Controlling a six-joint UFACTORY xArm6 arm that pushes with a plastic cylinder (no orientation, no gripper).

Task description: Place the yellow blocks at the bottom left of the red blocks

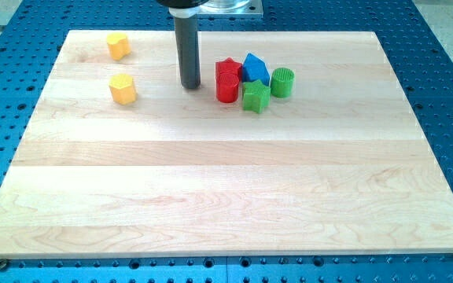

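Two yellow blocks lie at the view's upper left: one [117, 45] near the board's top edge, the other [122, 88] just below it. Two red blocks sit right of centre near the top: a star-like one [228, 69] and a cylinder [226, 88] touching its lower side. My tip [191, 85] stands on the board just left of the red blocks, a small gap from them, and well to the right of the yellow blocks.
A blue block [255, 68], a green star-like block [255, 96] and a green cylinder [282, 82] cluster against the red blocks' right side. The wooden board [226, 196] rests on a blue perforated table.
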